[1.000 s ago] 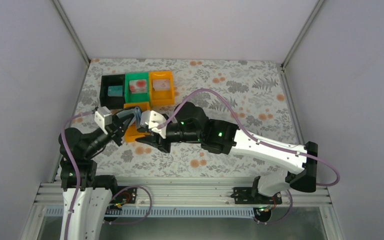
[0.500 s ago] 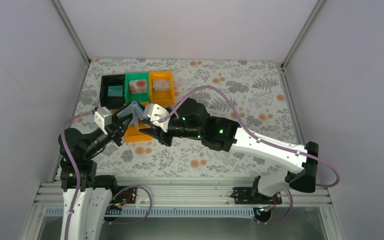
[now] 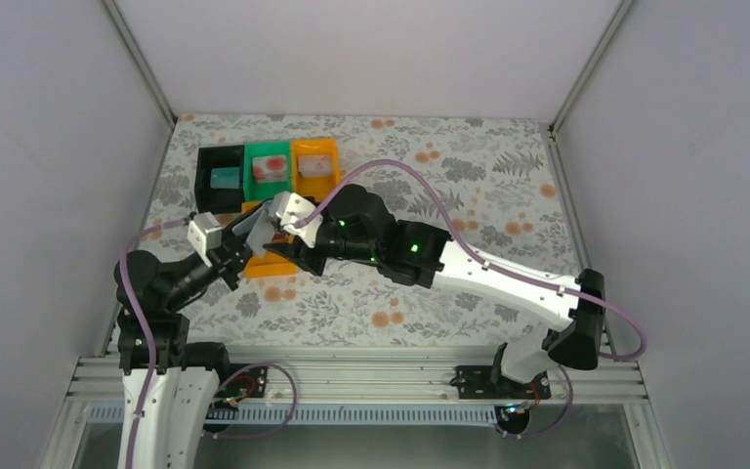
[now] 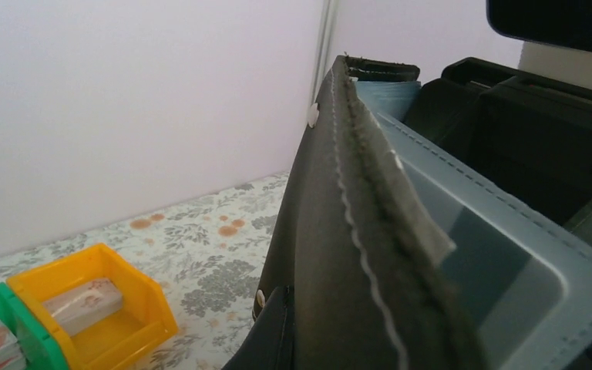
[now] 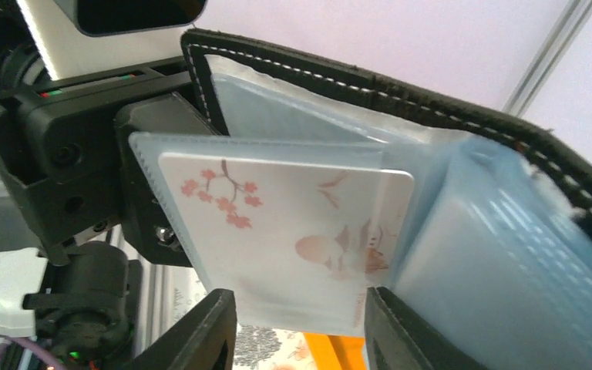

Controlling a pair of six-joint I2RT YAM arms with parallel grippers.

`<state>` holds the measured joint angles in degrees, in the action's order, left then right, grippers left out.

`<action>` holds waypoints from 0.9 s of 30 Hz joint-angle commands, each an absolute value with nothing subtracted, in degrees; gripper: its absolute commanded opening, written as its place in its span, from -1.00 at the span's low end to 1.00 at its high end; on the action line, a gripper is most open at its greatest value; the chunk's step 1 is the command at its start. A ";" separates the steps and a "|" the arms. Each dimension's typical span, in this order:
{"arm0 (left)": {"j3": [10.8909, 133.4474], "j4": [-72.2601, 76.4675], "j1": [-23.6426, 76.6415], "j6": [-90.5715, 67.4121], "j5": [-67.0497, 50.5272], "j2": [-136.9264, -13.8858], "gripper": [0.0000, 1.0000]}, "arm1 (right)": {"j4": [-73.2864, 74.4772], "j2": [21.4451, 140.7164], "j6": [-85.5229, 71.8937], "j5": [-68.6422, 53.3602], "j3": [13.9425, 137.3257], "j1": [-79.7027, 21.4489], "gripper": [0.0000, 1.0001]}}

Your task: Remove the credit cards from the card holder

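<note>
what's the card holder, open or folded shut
Open: the card holder hangs spread, blue sleeves fanned from its black cover, a white blossom-printed card in one sleeve.

At the far left of the table (image 3: 469,176) we see three trays in a row: left tray (image 3: 203,186), middle tray (image 3: 269,149) and right tray (image 3: 335,183), each with a card (image 3: 270,166) in it. Just before them lies a fourth tray (image 3: 266,266). The card holder (image 3: 257,220) hangs above it, between the left gripper (image 3: 229,249) and the right gripper (image 3: 278,231).

The card holder (image 4: 339,231) is swamping the left wrist view and hiding nearly all of the left gripper (image 3: 237,246) there. In the right wrist view it's running off the right edge, blurring, and the bottom edge is cropping the right gripper (image 5: 301,327) fingers.
</note>
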<state>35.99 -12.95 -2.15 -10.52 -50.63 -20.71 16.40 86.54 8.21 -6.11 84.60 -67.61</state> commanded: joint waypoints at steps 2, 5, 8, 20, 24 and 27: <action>35.76 -11.37 -2.37 -8.95 -55.80 -19.85 -0.95 | 14.68 86.05 9.67 -10.44 86.16 -67.32 -0.03; 36.20 -11.27 -2.35 -5.71 -59.91 -19.81 -0.95 | 15.32 85.57 10.25 -10.20 86.22 -67.32 0.07; 37.06 -12.00 -2.37 -1.09 -65.58 -19.84 -0.95 | 15.63 84.19 10.81 -8.93 85.60 -67.24 0.12; 38.01 -12.21 -2.37 0.73 -70.31 -20.20 -0.95 | 18.55 83.50 13.94 -16.06 86.15 -67.15 0.17; 38.11 -11.41 -2.33 -1.42 -69.07 -20.52 -0.95 | 20.22 81.72 15.54 -22.53 84.95 -67.15 0.07; 37.77 -9.80 -2.37 -3.96 -67.24 -20.48 -0.95 | 20.18 79.92 15.30 -25.07 82.90 -67.00 -0.11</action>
